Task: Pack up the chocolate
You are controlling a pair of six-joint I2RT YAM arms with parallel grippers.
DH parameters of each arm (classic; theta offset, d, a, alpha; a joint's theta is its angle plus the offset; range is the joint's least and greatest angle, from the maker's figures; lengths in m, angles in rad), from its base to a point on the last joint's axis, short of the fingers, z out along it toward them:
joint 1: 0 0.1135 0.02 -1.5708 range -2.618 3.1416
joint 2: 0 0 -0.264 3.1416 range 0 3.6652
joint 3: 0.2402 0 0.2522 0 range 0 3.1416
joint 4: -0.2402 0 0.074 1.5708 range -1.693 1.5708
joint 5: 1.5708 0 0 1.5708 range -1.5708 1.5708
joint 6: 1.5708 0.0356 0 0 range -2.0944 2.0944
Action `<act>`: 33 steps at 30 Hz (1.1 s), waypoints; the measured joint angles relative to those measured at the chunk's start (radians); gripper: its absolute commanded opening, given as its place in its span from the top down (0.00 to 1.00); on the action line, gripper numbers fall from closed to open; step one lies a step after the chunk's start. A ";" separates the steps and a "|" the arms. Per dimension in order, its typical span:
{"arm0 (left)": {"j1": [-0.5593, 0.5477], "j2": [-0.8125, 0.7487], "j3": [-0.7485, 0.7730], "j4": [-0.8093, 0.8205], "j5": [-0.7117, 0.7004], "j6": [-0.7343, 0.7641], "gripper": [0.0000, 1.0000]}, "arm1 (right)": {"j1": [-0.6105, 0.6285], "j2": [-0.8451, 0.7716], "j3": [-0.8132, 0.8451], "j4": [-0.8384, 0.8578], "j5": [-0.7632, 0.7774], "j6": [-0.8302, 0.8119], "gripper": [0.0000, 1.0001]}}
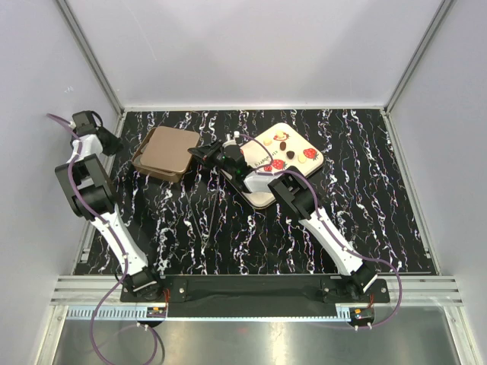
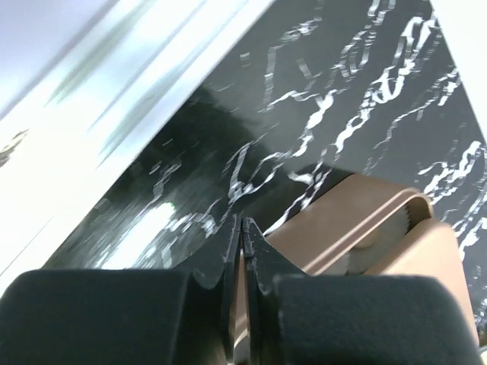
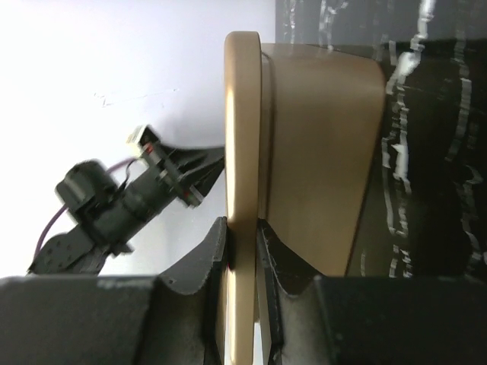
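Right gripper fills the bottom of its wrist view, jaws clenched on the thick tan rim of the brown box. The rim runs straight up between the two fingers. I can't tell from here whether that rim belongs to a lid or to the base. From the top camera I see the same arm stretched left across the table, its gripper at the box's right edge.

Left gripper is pressed closed, fingertips together, nothing between them. It hangs over the far left of the table near the wall, apart from the box. Its wrist view catches the box to the right, with a bit of white paper cup showing in an opening on the side.

The chocolate is in the brown box; the white tray is just right of the box and partly behind the right arm. I count a few small dark and tan shapes printed on the tray, and no chocolate in either gripper. Some red shapes are also printed on the tray; too small for me to say what they are. The tray lies flat at an angle to the table edges, and the right arm's wrist covers its near left corner. A bit of tan chocolate shows in the left wrist view.
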 measured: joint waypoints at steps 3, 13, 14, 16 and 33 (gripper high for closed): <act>-0.008 0.054 0.018 0.025 0.052 -0.008 0.92 | -0.001 0.001 0.034 -0.011 -0.022 -0.018 1.00; -0.054 0.087 -0.075 0.070 0.169 -0.049 0.91 | -0.003 0.031 0.169 -0.003 -0.095 -0.013 1.00; -0.057 0.087 -0.088 0.080 0.174 -0.051 0.91 | -0.004 0.037 0.176 0.007 -0.104 -0.011 1.00; -0.061 0.083 -0.113 0.096 0.188 -0.061 0.91 | -0.006 0.047 0.179 0.024 -0.112 -0.007 1.00; -0.076 0.011 -0.156 0.006 0.176 -0.048 0.78 | -0.031 0.056 0.157 0.160 -0.147 0.037 1.00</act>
